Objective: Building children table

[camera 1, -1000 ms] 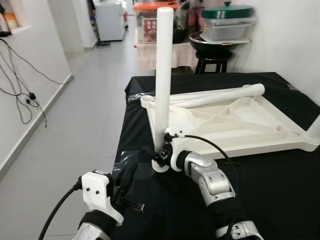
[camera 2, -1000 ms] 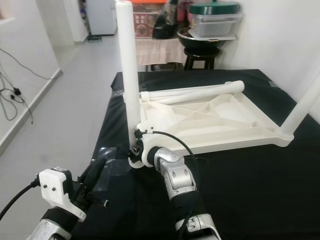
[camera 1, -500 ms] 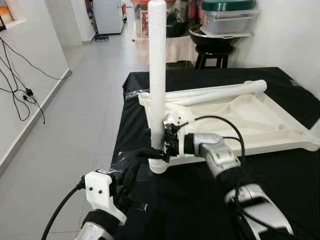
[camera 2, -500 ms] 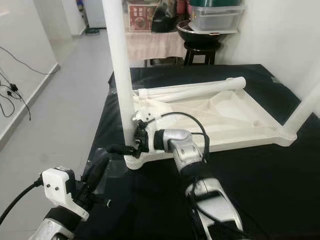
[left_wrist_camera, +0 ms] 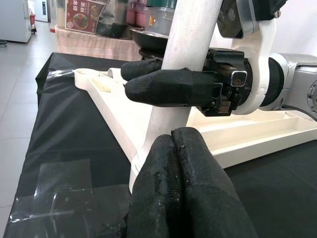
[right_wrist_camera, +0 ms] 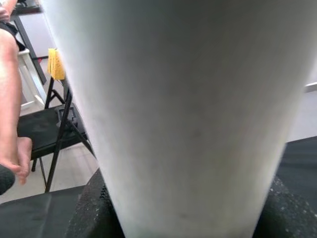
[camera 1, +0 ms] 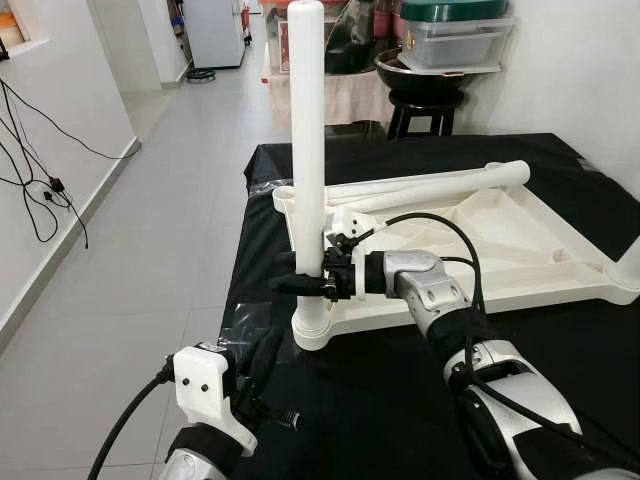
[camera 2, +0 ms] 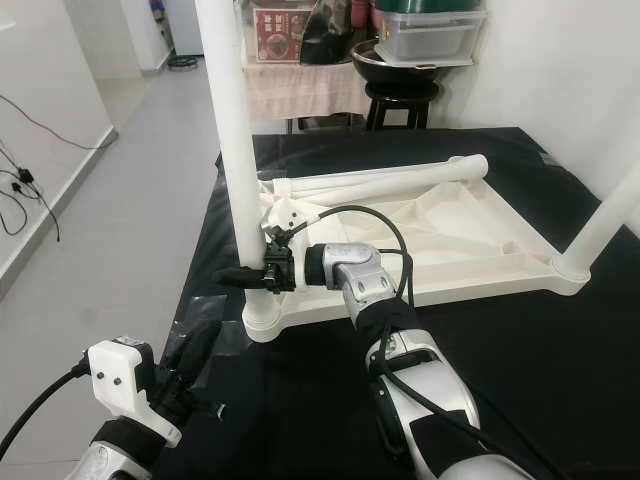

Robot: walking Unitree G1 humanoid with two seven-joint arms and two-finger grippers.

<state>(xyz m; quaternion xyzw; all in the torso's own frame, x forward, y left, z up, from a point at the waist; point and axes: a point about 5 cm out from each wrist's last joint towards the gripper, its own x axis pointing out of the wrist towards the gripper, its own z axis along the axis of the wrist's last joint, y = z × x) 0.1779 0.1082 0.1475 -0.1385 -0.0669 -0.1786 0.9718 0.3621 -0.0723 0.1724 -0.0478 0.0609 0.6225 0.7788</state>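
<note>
A white plastic children's tabletop (camera 1: 480, 250) lies upside down on a table draped in black cloth (camera 1: 560, 370), its ribbed underside facing up. At its near-left corner a round white plastic leg (camera 1: 306, 150) stands upright in its socket (camera 1: 312, 328). The right gripper (camera 1: 300, 283) pinches this leg low down, just above the socket, one black finger on each side of the tube. The left gripper (left_wrist_camera: 185, 163) hovers near the table's near-left edge with its fingers pressed together, holding nothing, just short of the socket. Two more white tubular legs (camera 1: 430, 186) lie across the far side of the tabletop, and another leg (camera 2: 605, 225) stands upright at the right corner.

The leg looks light, stiff and smooth, so it is likely to slip in the padded fingers if twisted hard. A low hold close to the socket seems best, since pressure higher up would lever the tall tube sideways. The tabletop itself looks light enough to slide on the cloth.

A red-labelled box (camera 1: 283, 40) sits on a cloth-covered table far behind; its writing is too small to read. In the right wrist view a person's bare leg (right_wrist_camera: 11, 99) shows beside a black folding chair (right_wrist_camera: 44, 129).
</note>
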